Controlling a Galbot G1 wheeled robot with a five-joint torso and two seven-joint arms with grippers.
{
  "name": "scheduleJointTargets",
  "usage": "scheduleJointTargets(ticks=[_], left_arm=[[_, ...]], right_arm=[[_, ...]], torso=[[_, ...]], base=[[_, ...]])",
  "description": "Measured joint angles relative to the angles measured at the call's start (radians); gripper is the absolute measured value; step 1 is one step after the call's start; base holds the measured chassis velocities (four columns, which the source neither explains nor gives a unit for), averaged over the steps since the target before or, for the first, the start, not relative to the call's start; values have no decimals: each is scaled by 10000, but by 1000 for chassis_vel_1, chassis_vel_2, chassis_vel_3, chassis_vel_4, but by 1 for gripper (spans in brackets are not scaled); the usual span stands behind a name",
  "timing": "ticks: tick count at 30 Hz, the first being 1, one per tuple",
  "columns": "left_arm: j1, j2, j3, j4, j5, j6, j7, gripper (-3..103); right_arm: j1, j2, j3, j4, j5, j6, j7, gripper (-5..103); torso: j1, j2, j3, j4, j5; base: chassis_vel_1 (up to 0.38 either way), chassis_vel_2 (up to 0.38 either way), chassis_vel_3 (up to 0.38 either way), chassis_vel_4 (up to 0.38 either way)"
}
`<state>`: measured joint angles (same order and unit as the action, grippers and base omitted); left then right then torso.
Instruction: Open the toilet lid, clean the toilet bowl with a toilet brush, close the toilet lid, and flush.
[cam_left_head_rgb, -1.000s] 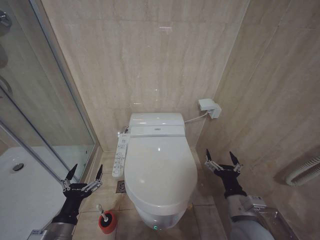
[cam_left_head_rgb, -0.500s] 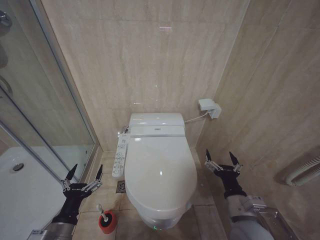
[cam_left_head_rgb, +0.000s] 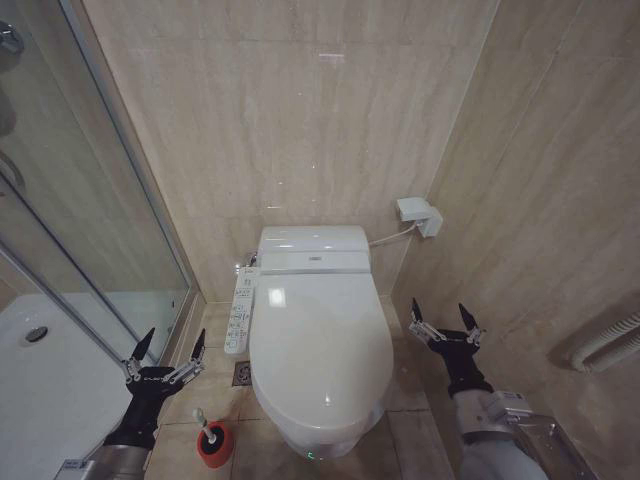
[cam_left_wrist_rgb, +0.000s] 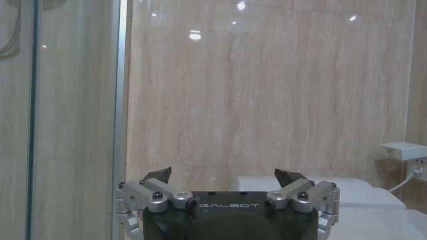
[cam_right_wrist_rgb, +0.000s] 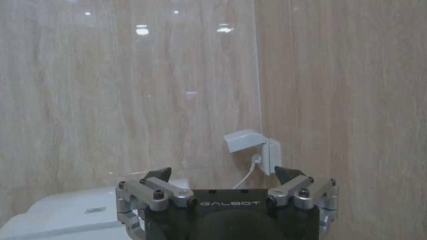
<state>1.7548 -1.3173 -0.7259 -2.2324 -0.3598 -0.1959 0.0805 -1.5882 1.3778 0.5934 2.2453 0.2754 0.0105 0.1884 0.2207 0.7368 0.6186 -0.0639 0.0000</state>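
Observation:
The white toilet lid (cam_left_head_rgb: 320, 335) lies shut over the toilet bowl, which is hidden under it. The toilet brush (cam_left_head_rgb: 203, 421) stands in its red holder cup (cam_left_head_rgb: 213, 447) on the floor, just left of the toilet's front. My left gripper (cam_left_head_rgb: 168, 345) hangs open above and left of the brush, near the shower glass, and shows in its wrist view (cam_left_wrist_rgb: 227, 176) facing the wall. My right gripper (cam_left_head_rgb: 444, 318) is open to the right of the toilet, beside the right wall, and its wrist view (cam_right_wrist_rgb: 223, 174) faces the wall corner.
A glass shower door (cam_left_head_rgb: 95, 230) and white shower tray (cam_left_head_rgb: 45, 380) close the left side. A side control panel (cam_left_head_rgb: 240, 310) sticks out from the toilet's left. A wall socket box (cam_left_head_rgb: 418, 215) with a cable sits to the right of the tank (cam_left_head_rgb: 312, 247). A floor drain (cam_left_head_rgb: 241, 372) lies left of the toilet.

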Motion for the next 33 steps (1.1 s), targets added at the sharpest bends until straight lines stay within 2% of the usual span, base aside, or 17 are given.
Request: scheduleJointTargets(ticks=[33], left_arm=[[0,0,0,0,0,0,0,100]], right_arm=[[1,0,0,-7,-1,1,1,100]], torso=[[0,0,0,0,0]], base=[[0,0,0,0]])
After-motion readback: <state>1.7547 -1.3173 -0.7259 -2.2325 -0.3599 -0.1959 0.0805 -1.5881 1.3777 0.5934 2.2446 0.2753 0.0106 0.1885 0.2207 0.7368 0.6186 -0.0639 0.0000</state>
